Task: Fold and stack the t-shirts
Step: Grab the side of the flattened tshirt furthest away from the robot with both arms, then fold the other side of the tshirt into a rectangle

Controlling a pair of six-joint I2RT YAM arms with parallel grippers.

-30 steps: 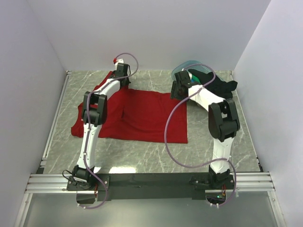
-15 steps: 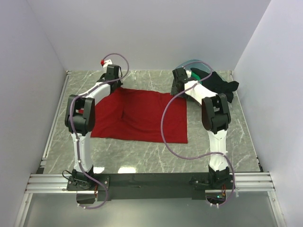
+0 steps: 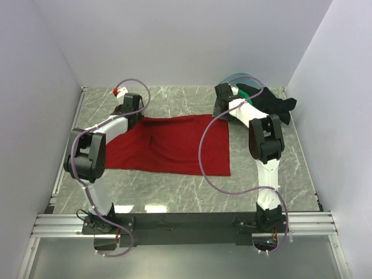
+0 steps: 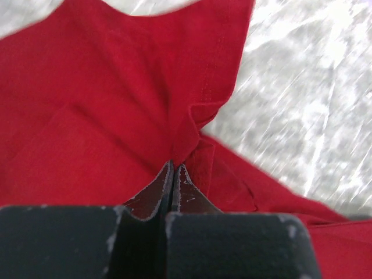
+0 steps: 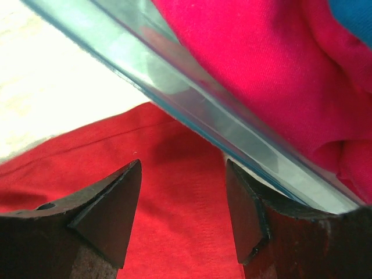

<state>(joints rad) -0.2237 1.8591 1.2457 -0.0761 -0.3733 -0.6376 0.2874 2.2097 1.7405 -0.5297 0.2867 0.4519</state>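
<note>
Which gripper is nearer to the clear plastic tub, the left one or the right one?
Right. The right gripper hangs open just beside the rim of the tub, above the red shirt. The left gripper is well away at the left, shut on that shirt's edge.

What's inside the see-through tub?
A hot pink shirt and a bit of bright blue cloth show through the tub's clear wall. From above, a black shirt and some green cloth lie on top. Anything beneath them is covered.
</note>
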